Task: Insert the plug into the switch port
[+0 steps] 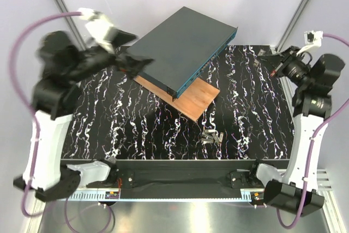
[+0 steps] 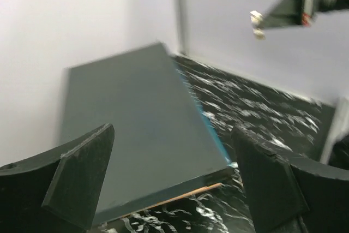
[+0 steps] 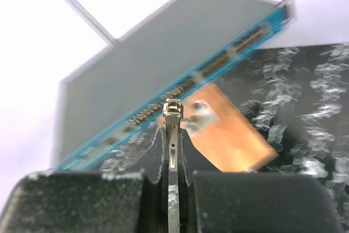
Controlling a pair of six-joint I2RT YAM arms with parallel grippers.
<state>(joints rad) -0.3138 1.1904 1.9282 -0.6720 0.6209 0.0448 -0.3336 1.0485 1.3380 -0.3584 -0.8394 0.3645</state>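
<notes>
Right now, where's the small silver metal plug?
Right wrist view: the small silver metal plug is pinched in the right gripper, in front of and clear of the flat grey-teal switch, pointing at its port row.

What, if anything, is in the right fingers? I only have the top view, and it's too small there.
Observer: The right wrist view shows the right fingers shut on a slim metal plug.
Operator: Is it in a port?
Observer: No. Its tip is bare and aimed at the port row on the switch front face.
Operator: And the other arm?
Observer: In the left wrist view the left fingers are wide open with nothing between them. The switch top lies just beyond them.
</notes>
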